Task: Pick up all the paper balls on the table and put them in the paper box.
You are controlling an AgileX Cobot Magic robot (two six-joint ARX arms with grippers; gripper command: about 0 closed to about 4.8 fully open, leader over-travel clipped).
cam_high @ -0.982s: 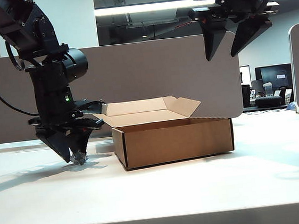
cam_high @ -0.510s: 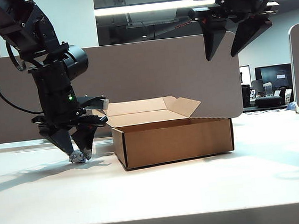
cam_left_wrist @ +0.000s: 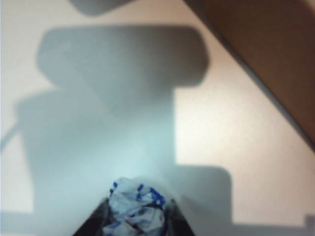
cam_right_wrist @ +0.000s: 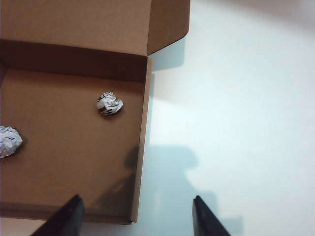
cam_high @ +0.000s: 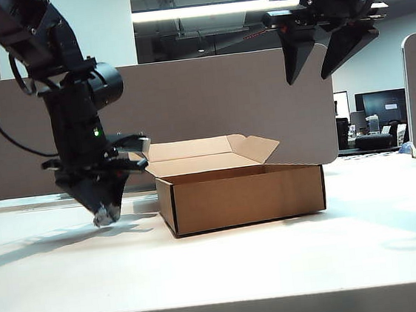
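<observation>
Paper ball [cam_left_wrist: 135, 209] sits squeezed in my left tool [cam_high: 107, 213], at nine o'clock from the paper box [cam_high: 240, 196], ready for lifting; my right tool [cam_right_wrist: 135, 216] waits open above it.

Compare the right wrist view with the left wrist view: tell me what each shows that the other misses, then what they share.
Only the right wrist view: the paper box's inside, holding a black-and-white paper ball and a whitish paper ball at the frame's edge; the right claw hangs open, empty, above the box's wall.

Only the left wrist view: the left claw gripping a blue-marked paper ball over its own shadow.

Both: the white table and brown cardboard of the box.
</observation>
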